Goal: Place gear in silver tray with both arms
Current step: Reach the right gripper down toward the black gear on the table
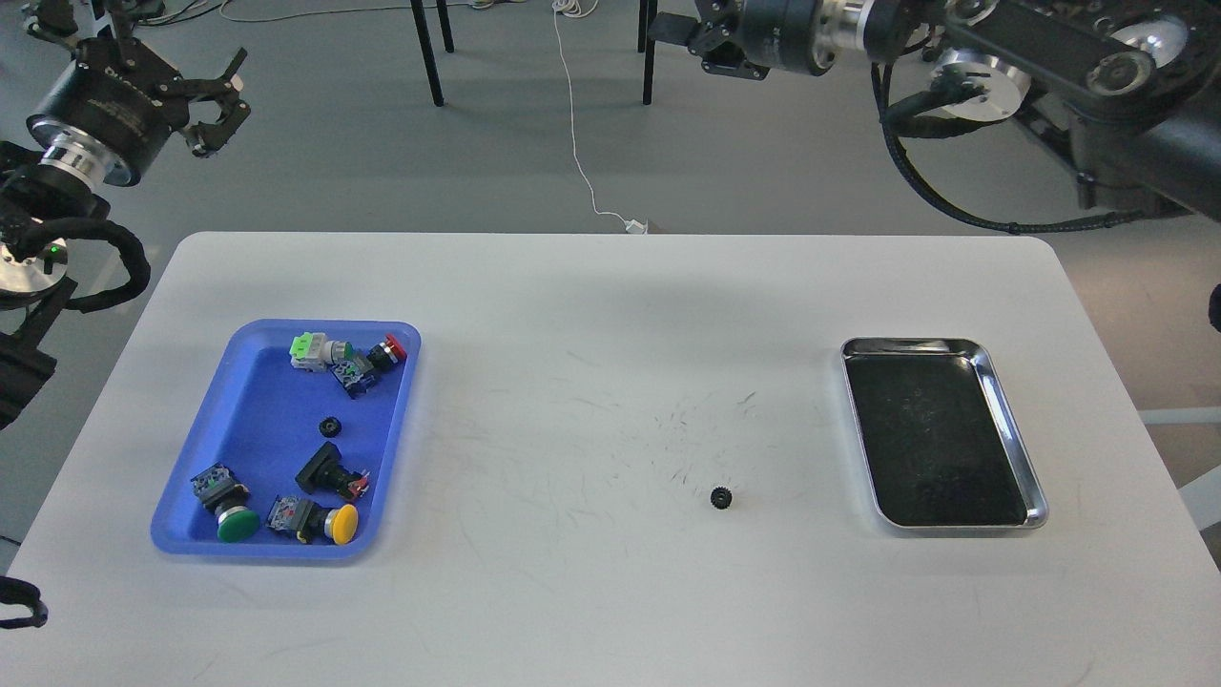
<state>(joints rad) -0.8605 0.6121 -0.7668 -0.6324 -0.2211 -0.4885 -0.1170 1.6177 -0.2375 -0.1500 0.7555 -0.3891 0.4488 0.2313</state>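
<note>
One small black toothed gear is lying flat on the white table, right of centre and toward the near edge, apart from everything else. To its right, one shiny rectangular silver tray with rounded corners and a dark reflective bottom is sitting on the table, holding nothing; the gear is lying near its left side but not touching it.

Far to the left, one blue plastic tray is resting on the table. Inside it, a second small black gear is sitting near the middle, ringed by five push-button switch parts: one green-and-white block and one red-capped button with a dark block at the far end, one black-bodied piece below the middle, and one green-capped button and one yellow-capped button at the near end.

Two black arms are hanging above the floor beyond the table. The left claw is showing its fingers spread apart and holding nothing. The right claw, at the top edge, is seen dark and partly cut off; whether it is released or clenched cannot be told.
</note>
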